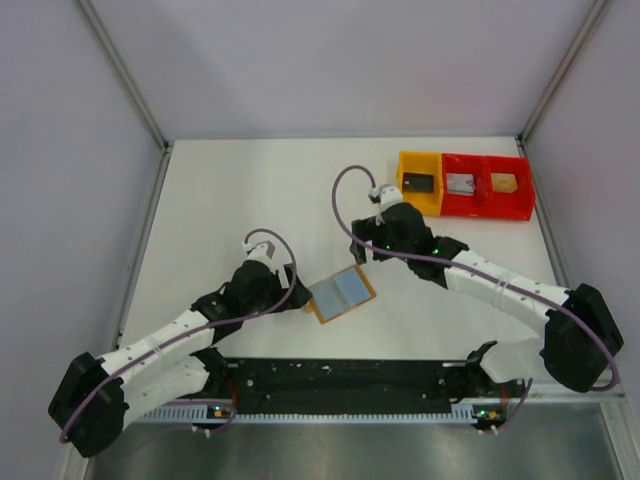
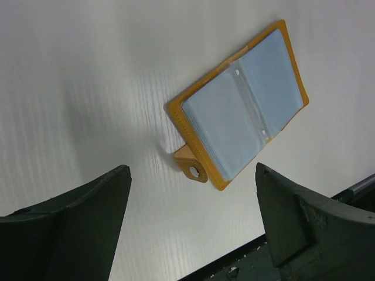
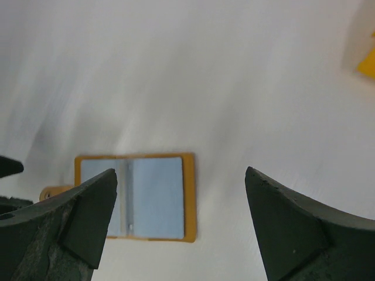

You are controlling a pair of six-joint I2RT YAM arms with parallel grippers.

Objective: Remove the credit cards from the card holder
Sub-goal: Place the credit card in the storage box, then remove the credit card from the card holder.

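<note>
- While the card holder (image 1: 341, 293) lies open, its long axis runs near-left to far-right.
- Left hand (image 1: 297, 296), spread, is nearer, beside its left end; right hand (image 1: 364, 252) spread too.

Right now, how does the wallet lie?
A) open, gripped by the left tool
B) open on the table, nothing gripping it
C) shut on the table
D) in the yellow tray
B: the wallet lies spread open, blue inside up, on the table, ungripped.

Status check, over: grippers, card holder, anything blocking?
Left gripper open, empty. Right gripper open, empty. Card holder lying open on table between them, not held. Nothing in the way.
</note>
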